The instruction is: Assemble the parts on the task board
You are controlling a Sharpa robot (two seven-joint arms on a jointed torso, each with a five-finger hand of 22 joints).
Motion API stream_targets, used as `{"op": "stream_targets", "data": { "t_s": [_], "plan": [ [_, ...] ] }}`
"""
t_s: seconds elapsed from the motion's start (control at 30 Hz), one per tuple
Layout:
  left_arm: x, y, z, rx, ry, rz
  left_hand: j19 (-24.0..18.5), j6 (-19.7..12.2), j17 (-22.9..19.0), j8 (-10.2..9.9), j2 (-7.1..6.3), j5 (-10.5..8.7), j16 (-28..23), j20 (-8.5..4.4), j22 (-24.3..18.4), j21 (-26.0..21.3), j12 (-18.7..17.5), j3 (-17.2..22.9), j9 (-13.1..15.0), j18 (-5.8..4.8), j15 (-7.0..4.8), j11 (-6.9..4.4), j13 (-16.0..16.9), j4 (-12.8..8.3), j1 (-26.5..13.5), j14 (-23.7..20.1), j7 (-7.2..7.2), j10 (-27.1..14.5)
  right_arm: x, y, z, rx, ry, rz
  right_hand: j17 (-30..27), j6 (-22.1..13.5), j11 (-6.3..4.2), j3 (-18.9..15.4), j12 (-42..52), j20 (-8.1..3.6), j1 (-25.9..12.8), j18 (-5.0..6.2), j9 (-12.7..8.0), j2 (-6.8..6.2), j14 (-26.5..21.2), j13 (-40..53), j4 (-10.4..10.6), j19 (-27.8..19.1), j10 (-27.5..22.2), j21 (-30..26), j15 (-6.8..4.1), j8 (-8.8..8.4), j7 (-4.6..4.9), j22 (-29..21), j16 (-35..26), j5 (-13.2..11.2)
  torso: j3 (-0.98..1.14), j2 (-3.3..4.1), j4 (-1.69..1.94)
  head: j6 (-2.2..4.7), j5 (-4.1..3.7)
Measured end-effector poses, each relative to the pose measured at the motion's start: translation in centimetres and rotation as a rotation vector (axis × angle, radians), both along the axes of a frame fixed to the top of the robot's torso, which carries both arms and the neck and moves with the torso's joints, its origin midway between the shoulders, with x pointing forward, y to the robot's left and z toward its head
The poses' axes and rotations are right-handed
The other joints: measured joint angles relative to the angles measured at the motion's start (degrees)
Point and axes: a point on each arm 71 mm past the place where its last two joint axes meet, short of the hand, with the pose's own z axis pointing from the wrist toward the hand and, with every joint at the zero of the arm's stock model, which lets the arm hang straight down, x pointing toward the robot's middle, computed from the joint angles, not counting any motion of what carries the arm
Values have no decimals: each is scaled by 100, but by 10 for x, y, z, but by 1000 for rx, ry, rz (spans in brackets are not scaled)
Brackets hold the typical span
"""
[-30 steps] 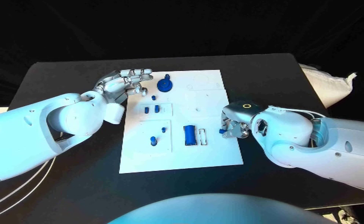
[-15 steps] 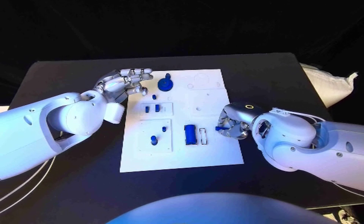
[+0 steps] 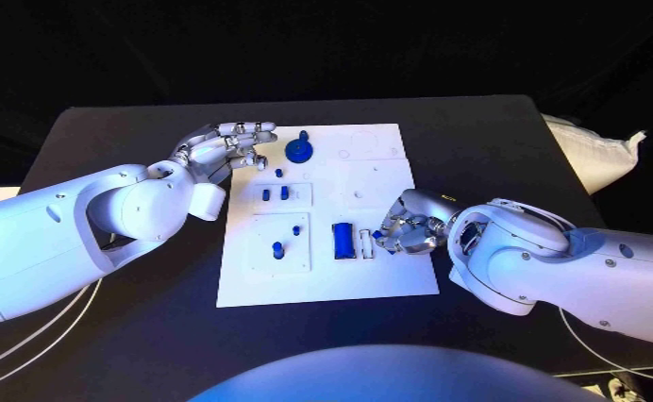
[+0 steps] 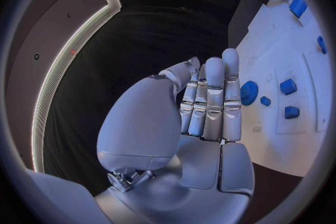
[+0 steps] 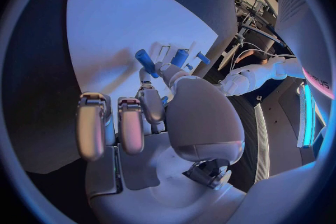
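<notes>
The white board (image 3: 326,223) lies flat on the black counter (image 3: 136,326), a smooth matte rectangle with its long axis running away from the robot.

The right hand (image 3: 403,230) rests over the board's right edge, curled low toward the surface. In the right wrist view its fingers (image 5: 129,123) bend inward and a small blue peg (image 5: 145,61) stands at their tips, a short rounded cylinder tilted off upright, apparently pinched between thumb and finger. Just beyond those tips lies a blue block (image 3: 342,241), a glossy plastic bar whose long axis runs the same way as the board's, and beside it, nearer the hand, a slim white-outlined slot (image 3: 363,243) parallel to it.

The left hand (image 3: 225,151) hovers at the board's far left corner, holding nothing, its silver fingers (image 4: 213,101) held straight and close together, pointing across the board. Just off its fingertips lies a round blue gear (image 3: 298,150) with a toothed rim, lying flat with a stub on its far side. Closer to the robot from that hand, two small blue cubes (image 3: 275,193) stand side by side on a raised square, and further back toward the robot a small blue oval piece (image 3: 277,250) sits on another square.
</notes>
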Motion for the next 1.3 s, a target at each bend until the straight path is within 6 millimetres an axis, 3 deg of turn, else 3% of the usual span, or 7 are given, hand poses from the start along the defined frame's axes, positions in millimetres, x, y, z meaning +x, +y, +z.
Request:
{"op": "stream_targets", "data": {
  "t_s": [0.13,0.47,0.83,1.23,1.3],
  "plan": [
    [0,0,0,0,0,-1,0,0,0,0,0,0,0,0,0,0,0,0,0,0,0,0,0,0,0,0,0,0,1,2,-2,17,20,-13,0,17,3,-78,44,0,-126,0,113,-50,0,0,79,0,4,0,0,24,1,0,0,0,0,0,2,-3,12],
    [-1,0,0,0,1,-3,0,0,0,0,0,0,0,0,0,0,0,0,0,0,0,0,0,0,0,0,0,0,4,8,-5,26,39,-17,0,64,-2,-282,117,0,-420,0,136,-28,0,-1,291,0,42,26,0,67,-22,4,0,-103,3,1,2,-10,34],
    [-1,-2,0,0,1,-7,0,0,0,0,0,0,0,0,0,0,0,0,0,-1,3,0,1,0,0,0,0,0,8,14,-8,18,42,-10,1,90,8,-343,124,-21,-443,0,139,-31,0,-2,307,-22,71,26,1,66,-30,3,0,-110,7,4,2,-7,41],
    [-2,-2,0,1,1,-14,0,0,1,0,0,0,0,0,0,0,0,0,0,0,9,0,1,0,0,-6,0,0,8,17,-9,2,53,8,3,90,-11,-479,124,-21,-525,0,137,48,0,-3,378,-22,91,26,1,65,-30,3,0,-159,10,4,2,-22,47],
    [-2,-2,0,1,1,-15,0,0,1,0,0,0,0,0,0,0,0,0,0,0,16,0,1,0,0,1,0,0,8,17,-9,1,53,9,3,90,-11,-562,124,-21,-570,0,144,5,0,-3,416,-22,91,26,1,65,-30,3,0,-159,10,3,3,-24,46]
  ]
}}
